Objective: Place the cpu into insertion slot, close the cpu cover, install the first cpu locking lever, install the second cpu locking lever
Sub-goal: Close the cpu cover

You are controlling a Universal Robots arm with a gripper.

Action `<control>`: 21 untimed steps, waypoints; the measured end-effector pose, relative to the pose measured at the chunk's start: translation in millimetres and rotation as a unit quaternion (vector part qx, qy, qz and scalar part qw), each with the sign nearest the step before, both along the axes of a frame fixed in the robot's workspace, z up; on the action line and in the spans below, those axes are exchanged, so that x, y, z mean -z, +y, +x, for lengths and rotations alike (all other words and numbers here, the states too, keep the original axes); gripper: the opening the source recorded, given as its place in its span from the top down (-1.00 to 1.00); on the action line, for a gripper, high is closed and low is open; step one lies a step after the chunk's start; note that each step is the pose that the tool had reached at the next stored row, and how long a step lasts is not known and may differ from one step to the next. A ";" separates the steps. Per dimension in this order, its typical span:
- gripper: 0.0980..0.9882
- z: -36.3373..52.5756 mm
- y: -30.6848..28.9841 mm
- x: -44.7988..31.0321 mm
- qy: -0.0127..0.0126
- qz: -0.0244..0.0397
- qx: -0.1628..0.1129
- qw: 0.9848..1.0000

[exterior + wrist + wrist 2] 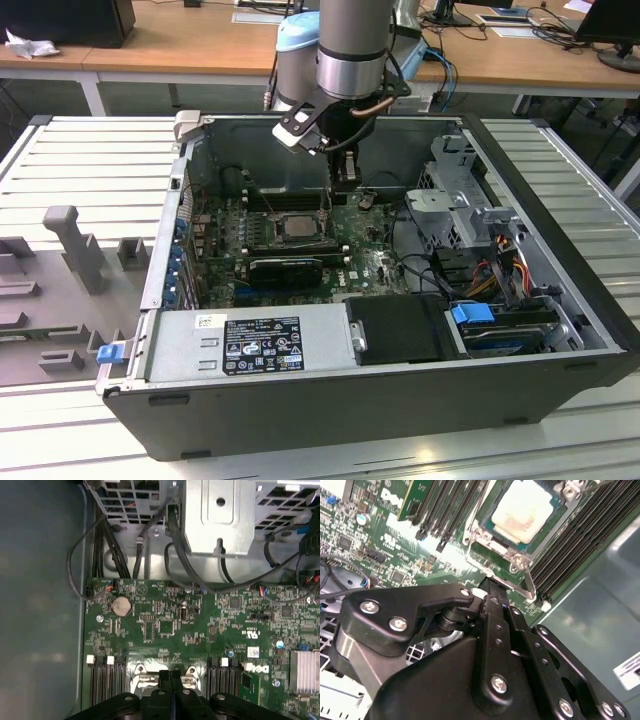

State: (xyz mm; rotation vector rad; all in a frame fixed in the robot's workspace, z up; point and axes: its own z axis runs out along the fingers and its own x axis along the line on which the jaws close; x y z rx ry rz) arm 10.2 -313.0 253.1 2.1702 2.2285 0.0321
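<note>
Here, clenched gripper (345, 182) over open computer case (330, 405) on slatted table (90, 160), desks (200, 45) behind.

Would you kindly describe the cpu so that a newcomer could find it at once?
Look inside the open computer case at the green motherboard. Between its two banks of dark memory slots sits the cpu, a small flat square whose pale silvery-beige top stands out from them.

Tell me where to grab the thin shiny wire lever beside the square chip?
Grip the thin silver wire lever at its free end, coming from above. It lies low and flat beside the pale square metal-topped chip, so the end farthest from the chip likely offers the most room.
</note>
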 end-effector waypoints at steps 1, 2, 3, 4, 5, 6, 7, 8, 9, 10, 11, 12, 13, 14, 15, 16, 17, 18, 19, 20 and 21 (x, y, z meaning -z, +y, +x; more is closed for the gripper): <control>0.98 -2.6 0.0 0.0 0.000 0.000 0.000 1.000; 0.98 -9.8 0.0 0.1 -0.001 0.000 0.000 1.000; 0.98 -13.2 0.0 0.2 -0.001 0.000 0.000 1.000; 0.98 -16.1 0.0 0.5 -0.001 0.000 0.000 1.000; 0.98 -18.5 0.1 1.2 -0.001 0.000 0.000 1.000; 0.98 -19.9 0.0 2.9 -0.001 0.000 0.000 1.000; 0.98 -21.3 0.0 6.3 -0.001 0.000 -0.001 1.000; 0.98 -22.2 0.0 8.2 -0.001 0.000 -0.002 1.000; 0.98 -23.3 0.0 10.2 -0.001 0.000 -0.003 1.000; 0.98 -25.9 0.0 13.7 -0.001 0.000 -0.007 1.000; 0.98 -28.0 0.0 16.4 -0.001 0.000 -0.011 1.000; 0.98 -32.7 0.0 20.2 -0.001 0.000 -0.015 1.000; 0.98 -37.2 0.1 21.6 0.000 0.000 -0.016 1.000; 0.98 -39.8 0.4 22.0 0.000 0.000 -0.016 1.000; 0.98 -42.7 0.7 22.7 0.001 0.000 -0.016 1.000; 0.98 -43.9 0.6 22.8 0.002 0.000 -0.016 1.000; 0.98 -44.9 0.7 22.9 0.002 0.000 -0.016 1.000; 0.98 -46.1 0.7 22.9 0.002 0.000 -0.016 1.000; 0.98 -47.2 0.7 23.0 0.002 0.000 -0.016 1.000; 0.98 -48.9 0.7 22.9 0.002 0.000 -0.016 1.000; 0.98 -50.0 0.7 22.9 0.002 0.000 -0.016 1.000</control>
